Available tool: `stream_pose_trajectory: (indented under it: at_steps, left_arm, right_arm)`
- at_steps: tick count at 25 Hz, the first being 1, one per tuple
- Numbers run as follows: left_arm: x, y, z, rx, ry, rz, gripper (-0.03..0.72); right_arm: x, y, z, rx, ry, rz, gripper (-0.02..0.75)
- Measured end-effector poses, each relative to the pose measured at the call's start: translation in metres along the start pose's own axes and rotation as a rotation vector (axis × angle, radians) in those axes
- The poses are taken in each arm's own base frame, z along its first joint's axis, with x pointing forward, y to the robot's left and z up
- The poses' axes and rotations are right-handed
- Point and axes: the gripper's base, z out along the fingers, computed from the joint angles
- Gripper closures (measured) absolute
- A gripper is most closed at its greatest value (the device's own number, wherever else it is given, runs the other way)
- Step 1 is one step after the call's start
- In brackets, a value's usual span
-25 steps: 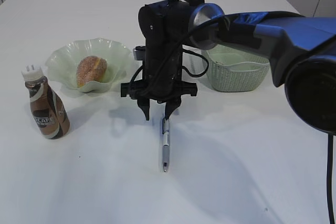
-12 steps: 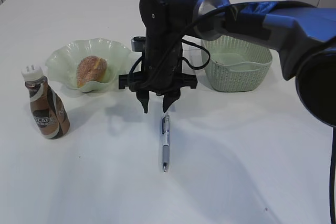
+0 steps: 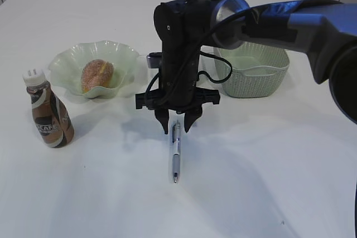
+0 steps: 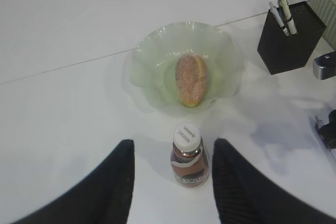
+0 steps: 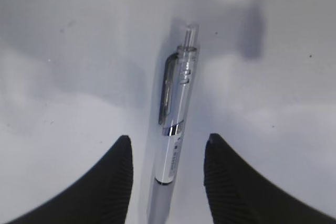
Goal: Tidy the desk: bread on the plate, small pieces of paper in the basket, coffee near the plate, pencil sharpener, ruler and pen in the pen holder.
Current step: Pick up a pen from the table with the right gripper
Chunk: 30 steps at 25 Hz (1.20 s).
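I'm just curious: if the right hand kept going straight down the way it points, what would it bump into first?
Most likely the pen, lying on the table between the open fingers of the right hand.

Left wrist view: bottle between parted fingers

The left pincer (image 4: 172, 182) hangs open above the coffee bottle (image 4: 189, 156) on the counter (image 4: 63, 103); beyond, bread (image 4: 190, 78) lies in the plate (image 4: 149, 72), beside a black pen holder (image 4: 289, 38).
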Motion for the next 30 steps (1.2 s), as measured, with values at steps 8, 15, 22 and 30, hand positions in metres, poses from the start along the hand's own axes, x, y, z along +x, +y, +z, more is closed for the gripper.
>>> stream_pose_trajectory:
  at_steps: [8, 15, 22, 30]
  left_arm:
    - [0.000, -0.001, 0.000, 0.013, 0.003, -0.014, 0.348]
    - [0.000, -0.001, 0.000, 0.013, 0.003, -0.014, 0.348]
    - [0.000, -0.001, 0.000, 0.014, 0.003, -0.015, 0.348]
    - [0.000, -0.002, 0.000, 0.017, 0.003, -0.018, 0.348]
  right_arm:
    - [0.000, 0.000, -0.001, 0.003, -0.005, 0.067, 0.365]
    - [0.000, -0.001, 0.014, 0.019, 0.022, 0.082, 0.365]
    - [0.000, -0.001, 0.017, 0.024, 0.026, 0.106, 0.364]
    - [0.000, -0.001, 0.017, 0.025, 0.026, 0.139, 0.365]
